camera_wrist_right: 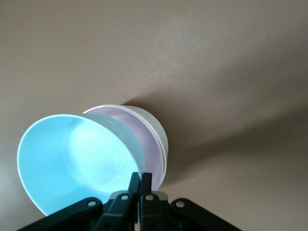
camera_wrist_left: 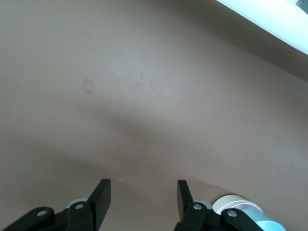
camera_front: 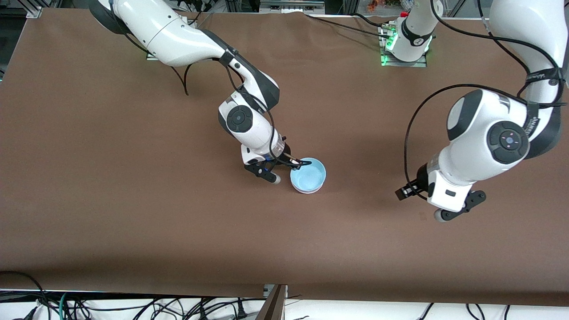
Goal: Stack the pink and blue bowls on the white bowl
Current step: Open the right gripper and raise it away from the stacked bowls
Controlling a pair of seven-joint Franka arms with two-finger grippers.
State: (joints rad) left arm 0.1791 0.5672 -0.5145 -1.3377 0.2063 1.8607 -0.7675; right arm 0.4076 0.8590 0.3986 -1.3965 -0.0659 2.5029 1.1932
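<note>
Pinching the blue bowl [camera_front: 308, 175] rim, right gripper [camera_front: 295, 165] at table [camera_front: 133, 200] centre, left gripper [camera_front: 406, 192] clear over bare table, left wrist view: fingers [camera_wrist_left: 100, 198] parted, nothing between, right wrist view: jaws clamped on blue bowl [camera_wrist_right: 77, 161], tilted into pink bowl [camera_wrist_right: 151, 149] nested in white bowl [camera_wrist_right: 156, 126].

A plain brown surface [camera_front: 133, 213] fills nearly the whole front view, evenly lit, with soft shadows on it. Tangled black cables [camera_front: 133, 306] lie along its near edge, and a green light [camera_front: 385, 57] glows at its top edge.

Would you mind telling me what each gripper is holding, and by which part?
The right gripper pinches the blue bowl by its rim. The left gripper holds nothing.
</note>
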